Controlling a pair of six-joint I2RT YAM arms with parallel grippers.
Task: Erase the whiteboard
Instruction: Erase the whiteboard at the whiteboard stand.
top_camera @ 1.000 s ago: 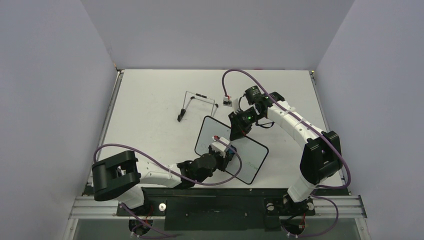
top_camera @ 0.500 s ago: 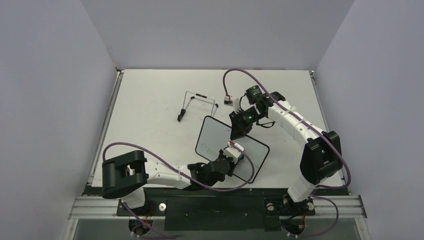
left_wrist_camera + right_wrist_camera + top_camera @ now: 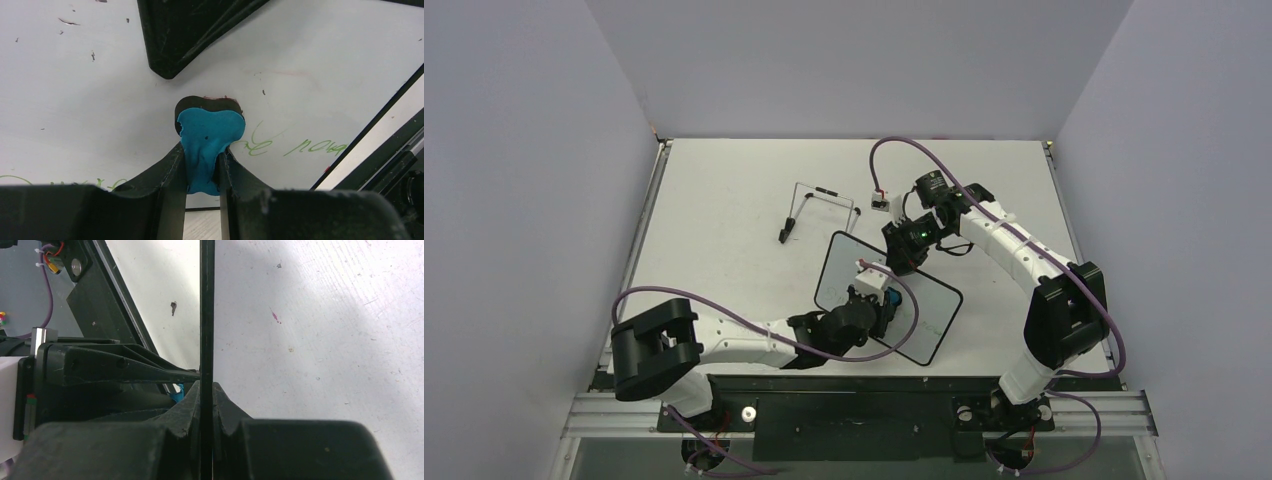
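Nearest the bases, the left arm reaches forward and inward over the table (image 3: 724,200), and the left gripper (image 3: 202,165) is clamped narrow on a small blue eraser (image 3: 210,135). The soft blue pad bulges out past the fingertips (image 3: 172,165) and presses flat on the whiteboard (image 3: 100,100).

In the top view the whiteboard (image 3: 929,310) sits in the middle of the table between the two arms. Its long axis runs on a diagonal, from far-left to near-right, and the eraser touches it roughly mid-board.

The relation that matters is where the green handwriting (image 3: 315,146) lies from the eraser. It is to the right of the pad and slightly back toward the wrist, close to the board's black frame. A fainter green trace (image 3: 15,178) shows low on the left. The next stroke probably has to sweep sideways and back along the long axis, not forward. The left arm is the nearer one for that.

Farther out, the right gripper (image 3: 206,405) is pinched tight on the board's far edge, seen edge-on between its fingers, apparently steadying it. Beyond the board to the left stands a thin silver-grey wire stand (image 3: 816,208), apart from everything.
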